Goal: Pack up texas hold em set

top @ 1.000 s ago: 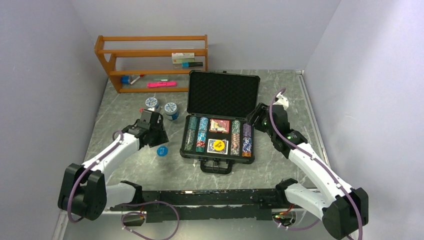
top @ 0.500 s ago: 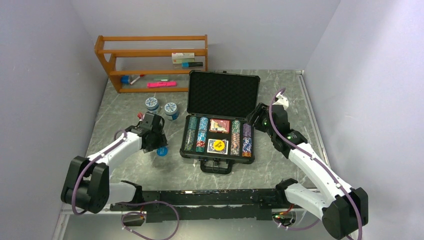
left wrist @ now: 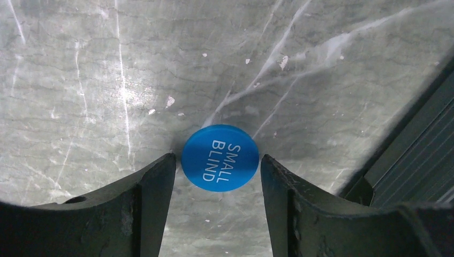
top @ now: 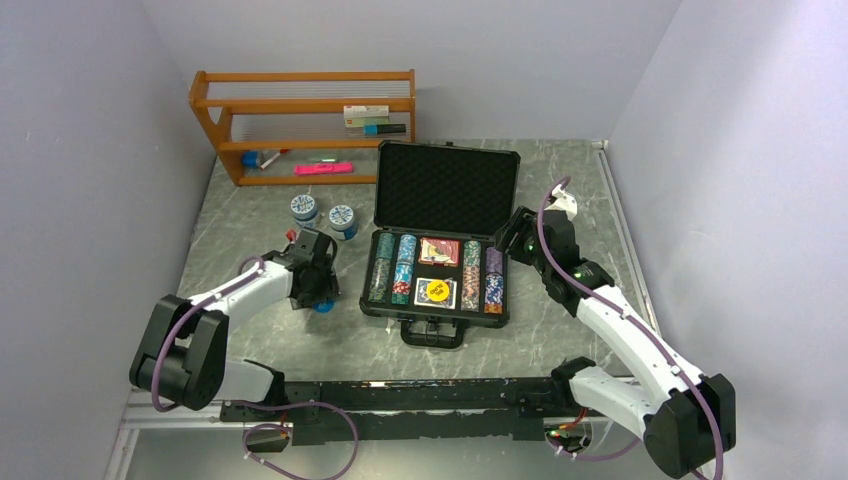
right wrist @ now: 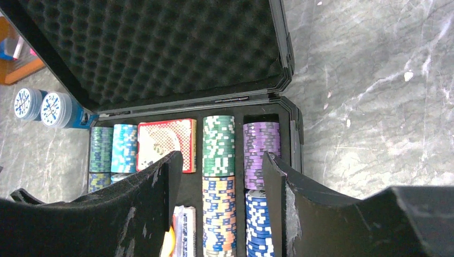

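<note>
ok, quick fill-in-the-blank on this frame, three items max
1. The blue button between the open jaws of the left gripper reads SMALL ____.
2. It lies on the marble table beside the briefcase, whose lid stands ____.
3. The dealer button inside the briefcase is coloured ____.

Missing words: BLIND; open; yellow.
</note>
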